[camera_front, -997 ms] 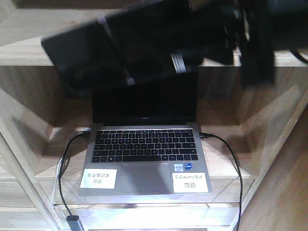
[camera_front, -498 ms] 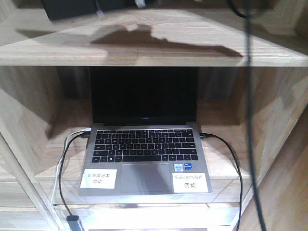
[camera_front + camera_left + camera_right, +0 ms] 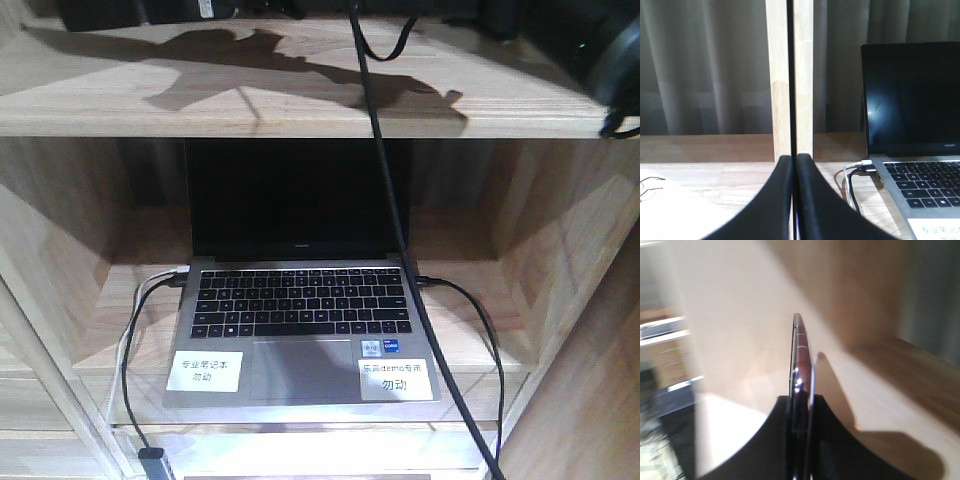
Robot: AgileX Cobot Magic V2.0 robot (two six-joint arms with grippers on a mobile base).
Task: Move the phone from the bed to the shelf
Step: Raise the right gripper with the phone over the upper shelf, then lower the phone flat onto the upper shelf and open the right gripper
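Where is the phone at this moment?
In the right wrist view, the phone stands edge-on, clamped in the right gripper above the pale shelf.

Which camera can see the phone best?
The right wrist view: the phone stands edge-on, pinched in the right gripper, above the shelf. The front view shows only dark shapes along its top edge; the left wrist view shows no phone.

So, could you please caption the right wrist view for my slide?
Right gripper shut on the phone, held edge-on above a pale wooden shelf plank.
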